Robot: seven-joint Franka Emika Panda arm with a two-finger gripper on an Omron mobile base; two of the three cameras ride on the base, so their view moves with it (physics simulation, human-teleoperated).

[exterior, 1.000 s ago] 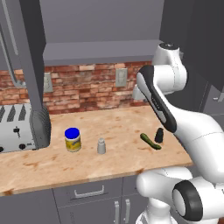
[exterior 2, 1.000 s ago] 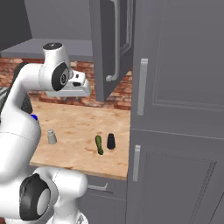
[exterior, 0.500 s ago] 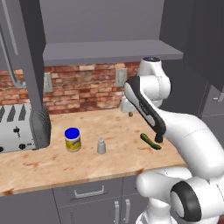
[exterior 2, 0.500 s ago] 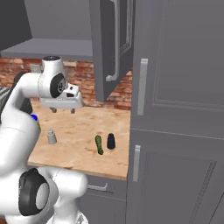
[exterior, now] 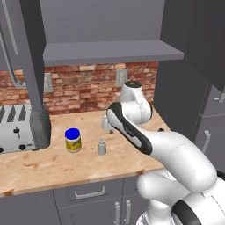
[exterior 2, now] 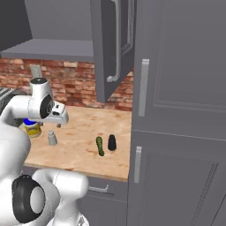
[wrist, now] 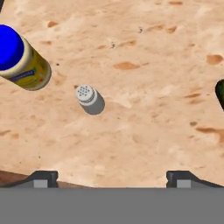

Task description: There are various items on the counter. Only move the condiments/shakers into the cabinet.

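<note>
Gripper [wrist: 109,177] hovers empty, fingers spread wide, over the counter [wrist: 144,109], likely lining up on the grey shaker [wrist: 89,99] beside the blue-lidded jar [wrist: 22,61].

Blue-lidded yellow jar [wrist: 22,61], grey shaker [wrist: 89,99], tan red-streaked counter [wrist: 144,109].

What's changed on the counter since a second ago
The arm swung down from up near the cabinet to hover over the counter, and the gripper has opened; nothing is held. The yellow-labelled jar, grey shaker, black shaker and green vegetable stayed put.
</note>
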